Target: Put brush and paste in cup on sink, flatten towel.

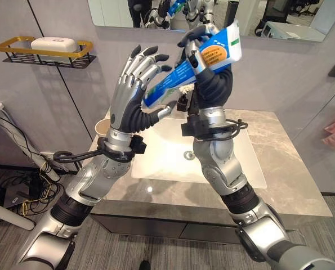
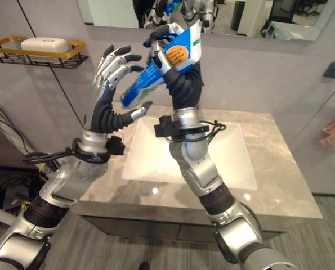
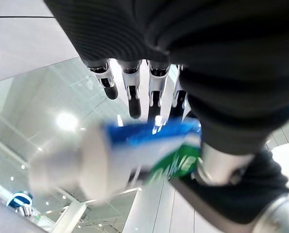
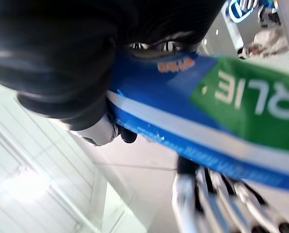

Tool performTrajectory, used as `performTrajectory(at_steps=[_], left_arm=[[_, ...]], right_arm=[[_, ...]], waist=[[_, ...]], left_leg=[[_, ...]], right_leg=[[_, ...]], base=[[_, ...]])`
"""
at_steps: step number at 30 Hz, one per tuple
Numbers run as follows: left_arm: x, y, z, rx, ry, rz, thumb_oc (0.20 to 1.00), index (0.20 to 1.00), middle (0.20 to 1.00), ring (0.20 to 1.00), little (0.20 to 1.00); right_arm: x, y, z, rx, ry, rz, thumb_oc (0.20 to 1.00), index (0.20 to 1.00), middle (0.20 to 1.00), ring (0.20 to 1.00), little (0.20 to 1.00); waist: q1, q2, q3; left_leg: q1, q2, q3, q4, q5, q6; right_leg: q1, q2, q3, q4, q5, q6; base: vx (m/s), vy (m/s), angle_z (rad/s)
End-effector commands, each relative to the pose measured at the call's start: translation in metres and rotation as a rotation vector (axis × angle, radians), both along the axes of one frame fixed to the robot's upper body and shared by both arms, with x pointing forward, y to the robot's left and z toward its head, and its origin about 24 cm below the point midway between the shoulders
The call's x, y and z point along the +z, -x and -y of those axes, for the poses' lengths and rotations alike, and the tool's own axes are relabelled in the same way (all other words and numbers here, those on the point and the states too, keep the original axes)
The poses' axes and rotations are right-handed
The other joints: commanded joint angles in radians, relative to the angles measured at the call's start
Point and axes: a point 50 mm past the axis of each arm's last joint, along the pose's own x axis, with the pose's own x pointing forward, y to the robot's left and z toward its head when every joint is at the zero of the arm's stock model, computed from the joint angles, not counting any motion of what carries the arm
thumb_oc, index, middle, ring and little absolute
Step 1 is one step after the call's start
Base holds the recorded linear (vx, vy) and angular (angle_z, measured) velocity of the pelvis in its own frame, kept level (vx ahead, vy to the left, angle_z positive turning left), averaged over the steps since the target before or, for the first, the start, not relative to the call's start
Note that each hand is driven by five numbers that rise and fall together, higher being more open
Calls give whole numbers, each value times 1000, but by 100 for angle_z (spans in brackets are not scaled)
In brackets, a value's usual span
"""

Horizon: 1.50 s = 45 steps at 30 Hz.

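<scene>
The right hand (image 1: pixel 204 48) was clamped on the one toothpaste tube (image 1: pixel 192 70), raised high above the sink (image 1: pixel 156 160). The left hand (image 1: pixel 134 76) waited beside it, fingers spread, near the tube's lower end. One cup (image 1: pixel 101 127) stood at the sink's left; nothing looked placed yet

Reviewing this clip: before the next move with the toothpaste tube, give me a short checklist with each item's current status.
1. Right hand curled round the toothpaste tube: ok.
2. Left hand has a grip on the tube: not ok, its fingers are spread beside the lower end.
3. Cup upright on the counter by the sink: ok, though partly hidden behind the left wrist.
4. Tube in the cup: not ok, it is held high above the sink.
5. Brush in the cup: cannot tell.
</scene>
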Motion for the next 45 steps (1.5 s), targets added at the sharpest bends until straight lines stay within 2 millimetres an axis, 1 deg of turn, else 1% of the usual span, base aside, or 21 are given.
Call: performTrajectory(at_steps=[1,4,5,6,7,8,10,12,13,17,18,19,20,21,25,26,28,29,31,36,45], left_arm=[[10,3,-1,-51,105,28,1000,1000,1000,1000,1000],[13,10,-4,-64,112,52,1000,1000,1000,1000,1000],[13,12,-6,-64,112,59,1000,1000,1000,1000,1000],[14,14,-8,-65,112,64,1000,1000,1000,1000,1000],[15,16,-11,-73,123,70,1000,1000,1000,1000,1000],[15,20,-13,-97,149,65,1000,1000,1000,1000,1000],[8,22,-13,-141,190,3,1000,1000,1000,1000,1000],[-10,24,-17,-158,188,-95,1000,1000,1000,1000,1000],[-10,25,-17,-160,187,-96,1000,1000,1000,1000,1000],[-45,32,-32,-178,155,-299,1000,1000,1000,1000,1000],[-45,33,-32,-180,154,-300,1000,1000,1000,1000,1000],[-64,32,-39,-167,130,-413,1000,1000,1000,1000,1000],[-64,32,-39,-167,129,-413,1000,1000,1000,1000,1000],[-85,33,-48,-143,87,-535,1000,1000,1000,1000,1000],[-124,40,-69,-96,5,-773,1000,1000,1000,1000,1000],[-124,40,-69,-97,4,-774,1000,1000,1000,1000,1000],[-141,43,-77,-76,-32,-875,1000,1000,1000,1000,1000],[-141,43,-77,-77,-31,-876,1000,1000,1000,1000,1000],[-154,45,-86,-49,39,-952,1000,1000,1000,1000,1000],[-158,48,-92,-28,95,-979,1000,1000,1000,1000,1000],[-168,51,-95,-20,139,-1030,1000,1000,1000,1000,1000]], right_arm=[[21,11,8,30,-158,84,200,200,200,200,200],[23,9,10,17,-179,80,200,200,200,200,200],[24,7,12,6,-182,79,200,200,200,200,200],[25,7,12,0,-185,83,200,200,200,200,200],[27,7,14,-6,-195,85,200,200,200,200,200],[29,7,13,-4,-208,84,200,200,200,200,200],[31,5,12,-13,-192,84,200,200,200,200,200],[39,2,17,-68,-168,114,200,200,200,200,200],[39,2,17,-70,-169,112,200,200,200,200,200],[56,-4,34,-199,-158,167,200,200,200,200,200],[56,-4,35,-201,-160,167,200,200,200,200,200],[62,-6,40,-237,-148,184,200,200,200,200,200],[62,-6,40,-237,-149,184,200,200,200,200,200],[68,-6,45,-269,-138,207,200,200,200,200,200],[77,-6,50,-326,-84,252,200,200,200,200,200],[77,-6,50,-326,-85,252,200,200,200,200,200],[75,-10,47,-335,-39,241,200,200,200,200,200],[74,-10,47,-335,-38,241,200,200,200,200,200],[68,-13,46,-337,0,222,200,200,200,200,200],[57,-19,45,-332,39,178,200,200,200,200,200],[53,-16,53,-385,91,197,200,200,200,200,200]], waist=[[21,-35,-41],[31,-36,-34],[38,-36,-34],[40,-36,-29],[46,-36,-28],[54,-40,-21],[65,-44,-19],[88,-47,-11],[87,-48,-12],[139,-57,-1],[137,-59,-1],[163,-59,8],[160,-61,4],[187,-63,11],[233,-70,21],[232,-72,20],[248,-77,27],[247,-77,27],[258,-79,36],[264,-80,44],[269,-82,56]], left_leg=[[44,10,32,3,-49,-30],[36,7,29,3,-36,-29],[38,8,27,3,-48,-30],[33,7,25,3,-35,-30],[34,8,20,3,-46,-31],[25,4,14,3,-30,-29],[25,2,4,3,-40,-30],[17,-1,-12,3,-35,-28],[16,-2,-13,3,-35,-28],[-7,-18,-57,3,-25,-22],[-8,-19,-60,3,-24,-22],[-18,-26,-76,3,-11,-20],[-18,-26,-79,3,-19,-20],[-29,-33,-96,3,-13,-17],[-45,-46,-127,3,-6,-11],[-46,-47,-129,3,-5,-11],[-55,-55,-141,3,-1,-8],[-56,-55,-142,3,-1,-8],[-63,-61,-150,3,3,-6],[-72,-66,-153,3,4,-2],[-83,-71,-153,3,2,3]], right_leg=[[-38,-84,3,-2,134,81],[-43,-86,0,-2,144,79],[-39,-85,-2,-2,134,80],[-43,-88,-5,-2,144,78],[-38,-86,-5,-2,131,78],[-44,-90,-9,-2,141,75],[-38,-90,-16,-2,130,73],[-36,-93,-30,-2,127,71],[-36,-94,-32,-2,126,71],[-29,-103,-71,-2,122,73],[-29,-104,-73,-2,122,74],[-27,-108,-89,-2,127,74],[-26,-108,-91,-2,119,76],[-24,-112,-106,-2,117,78],[-21,-117,-137,-2,115,84],[-22,-118,-139,-2,114,84],[-22,-122,-150,-2,114,86],[-22,-122,-150,-2,114,87],[-23,-126,-159,-2,115,88],[-27,-132,-163,-2,116,92],[-38,-136,-162,-2,121,96]], base=[[36,7,0],[-14,0,0],[-38,-10,2],[39,-21,2],[-53,-18,5],[29,-23,11],[15,-20,25],[-9,-9,20],[1,-7,18],[6,-13,30],[-31,7,47],[-11,4,39],[1,-1,47],[47,-4,44],[8,4,26],[-6,-1,21],[2,9,30],[-3,10,20],[-8,7,10],[-3,9,9],[0,0,0]])
